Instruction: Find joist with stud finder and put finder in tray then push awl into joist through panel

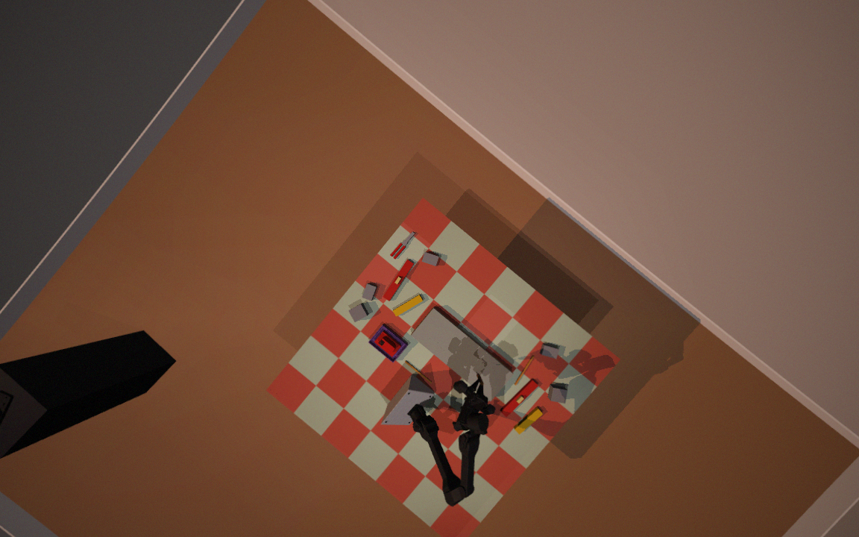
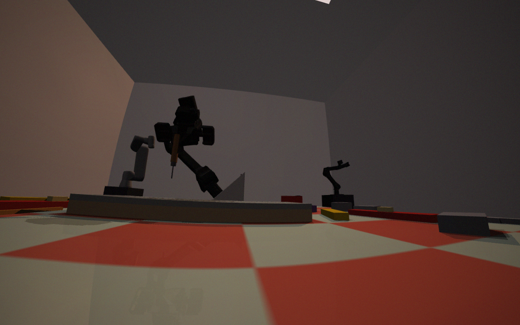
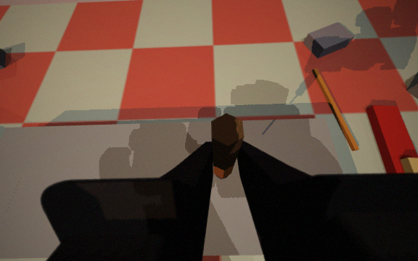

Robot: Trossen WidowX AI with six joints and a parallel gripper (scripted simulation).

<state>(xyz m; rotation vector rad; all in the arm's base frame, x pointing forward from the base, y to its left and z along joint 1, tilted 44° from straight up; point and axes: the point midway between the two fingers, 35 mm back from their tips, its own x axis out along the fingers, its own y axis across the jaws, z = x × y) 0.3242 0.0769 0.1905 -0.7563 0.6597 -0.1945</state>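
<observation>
The awl (image 2: 175, 150) (image 3: 227, 132) has an orange-brown handle and a thin metal shaft. My gripper (image 2: 176, 135) (image 3: 226, 150) is shut on its handle. The awl hangs nearly upright, tip down and slightly tilted in the exterior view, with its tip above the grey floor panel (image 1: 434, 328) (image 2: 189, 212) (image 3: 64, 156) and not touching it. The tip is hidden behind the handle in the wrist view. The red stud finder (image 1: 388, 343) (image 2: 291, 198) lies in the purple-rimmed tray (image 1: 380, 351), left of the panel in the top view. The joist is hidden.
A grey wedge-shaped bracket (image 1: 408, 409) (image 2: 235, 190) stands near the arm. Beyond the panel's right end are a thin orange stick (image 1: 524, 371) (image 3: 336, 109), a red bar (image 1: 526, 391) (image 3: 387, 134), a yellow bar (image 1: 529, 421) and grey blocks (image 1: 549, 349) (image 3: 329, 36).
</observation>
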